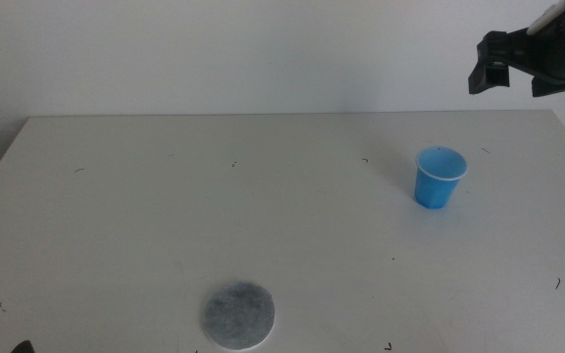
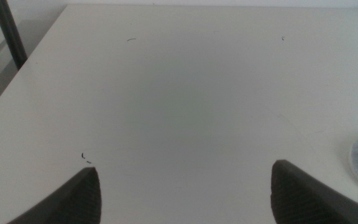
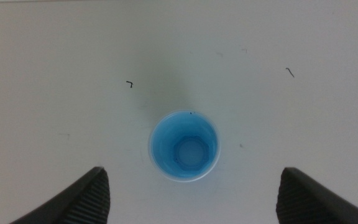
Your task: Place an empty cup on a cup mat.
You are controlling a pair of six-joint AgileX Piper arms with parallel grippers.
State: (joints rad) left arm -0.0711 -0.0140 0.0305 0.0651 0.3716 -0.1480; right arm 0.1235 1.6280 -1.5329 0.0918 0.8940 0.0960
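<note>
- I see the table (image 1: pixel 165 196) with no part of the task done: the cup is not on the mat, and grasp, carry and placement all remain.
- My right gripper (image 1: pixel 518 71) hangs high above the table's far right side, over the cup, camera looking straight down into it; its jaws stand wide apart and hold nothing.
- My left gripper (image 2: pixel 185 193) waits low at the near left edge, jaws spread and empty.
- The mat (image 1: pixel 238 316) lies flat near the front edge, left of centre, bare.
- The cup (image 1: pixel 440 177) stands upright and empty at right, well apart from the mat.
</note>
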